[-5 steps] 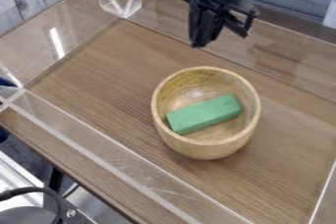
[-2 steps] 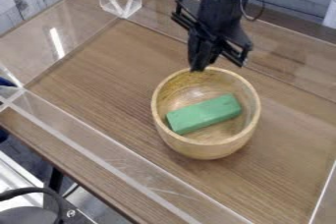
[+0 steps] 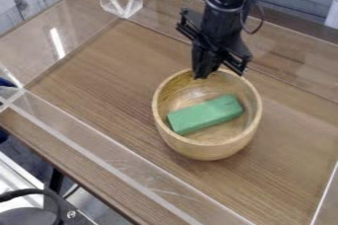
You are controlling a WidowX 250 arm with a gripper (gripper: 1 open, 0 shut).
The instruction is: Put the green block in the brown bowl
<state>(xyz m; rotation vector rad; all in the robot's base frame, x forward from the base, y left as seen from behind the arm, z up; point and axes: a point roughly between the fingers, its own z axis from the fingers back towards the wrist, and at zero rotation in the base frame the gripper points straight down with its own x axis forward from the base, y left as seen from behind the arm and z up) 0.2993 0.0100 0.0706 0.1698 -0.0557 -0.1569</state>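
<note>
The green block (image 3: 207,115) lies flat inside the brown bowl (image 3: 171,130), a round light wooden bowl on the tabletop. My black gripper (image 3: 207,70) points straight down over the bowl's far rim, its fingers apart. The block lies just below and in front of the fingertips, apart from them.
A clear acrylic wall (image 3: 79,150) fences the wooden table on the left and front. A small clear bracket (image 3: 122,0) stands at the far left corner. Bare wood lies to the left of the bowl.
The gripper has come down and slightly toward the bowl, from above the far table to just over the bowl's far rim. The block and bowl have not moved.
</note>
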